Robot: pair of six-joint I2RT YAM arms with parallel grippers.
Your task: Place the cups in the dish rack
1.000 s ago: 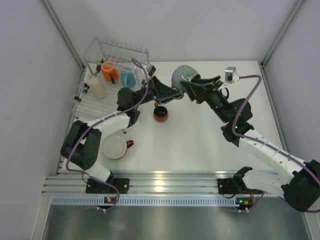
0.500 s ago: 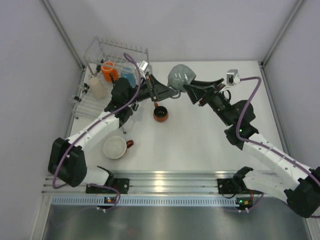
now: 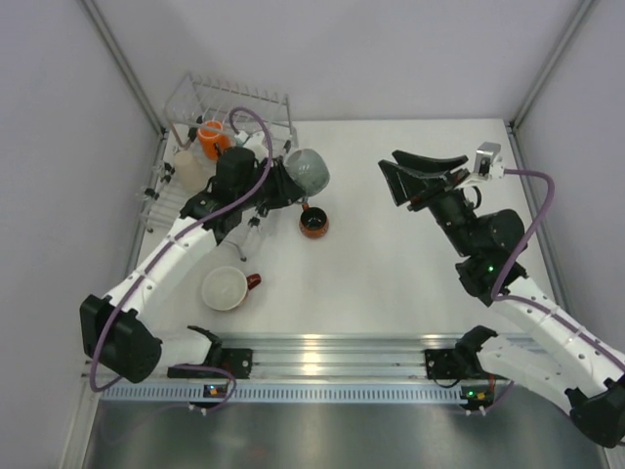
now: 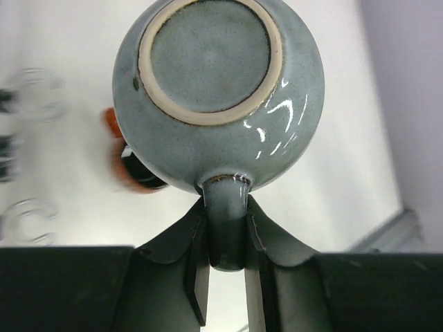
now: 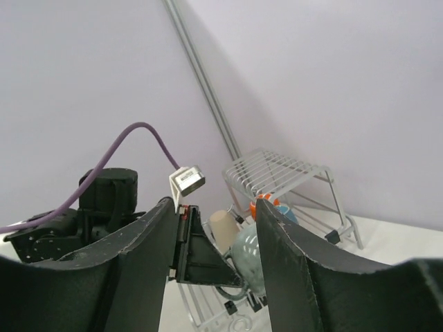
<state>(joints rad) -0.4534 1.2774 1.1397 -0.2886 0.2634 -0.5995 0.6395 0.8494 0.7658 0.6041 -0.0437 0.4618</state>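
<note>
Clamping the left claw (image 4: 226,220) on a grey mug (image 4: 218,97) by its handle beside the dish rack (image 3: 234,98), arm outstretched, and holding the right claw (image 3: 391,164) raised, spread apart.

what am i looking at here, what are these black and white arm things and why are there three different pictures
These are two robot arms bolted to the near edge of a table. The wide picture looks down from above; the other two come from a small camera on each wrist, so each shows its own claw. The left claw is shut on the handle of a grey mug, seen from underneath. The right claw is open and empty. At the far left stands a wire dish rack holding an orange mug and a beige tumbler. A small dark mug and a white cup sit on the table.
</note>
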